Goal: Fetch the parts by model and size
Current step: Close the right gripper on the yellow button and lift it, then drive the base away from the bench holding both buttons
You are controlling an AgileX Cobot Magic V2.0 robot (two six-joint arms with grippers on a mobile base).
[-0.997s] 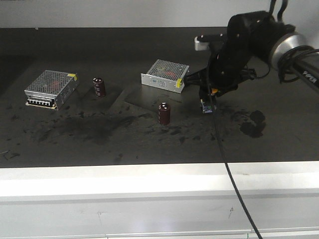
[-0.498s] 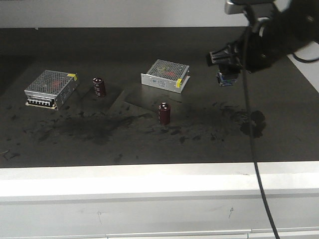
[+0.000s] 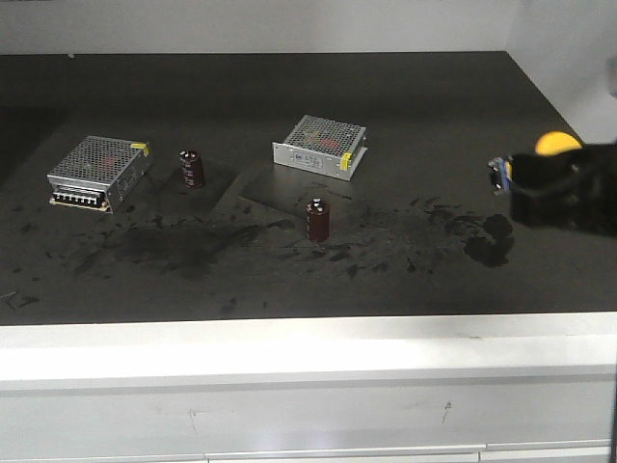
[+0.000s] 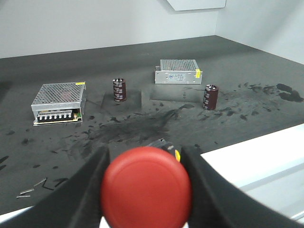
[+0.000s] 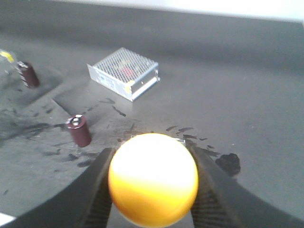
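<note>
Over smudged black table point(image 3: 289, 280), left gripper point(image 4: 145, 156) grips red switch point(image 4: 146, 187), right gripper point(image 5: 151, 153) yellow switch point(image 5: 153, 179)

The front view is dimly lit: most light is swallowed by the matte black worktop point(image 3: 289, 280), while the pale ledge at 6 o'clock is rendered bright. Only short, soft shadows are cast beside the central mesh box point(image 3: 321, 145) and the capacitor point(image 3: 317, 219) before it, so diffuse overhead light is suggested. At 3 o'clock the right gripper point(image 3: 549, 191) is smeared into a dark blur. In the left wrist view the red-capped switch point(image 4: 146, 187) at 6 o'clock is out of focus against a sharp background. The right wrist view is soft throughout, and the yellow-capped switch point(image 5: 153, 178) is washed toward white across its top.
</note>
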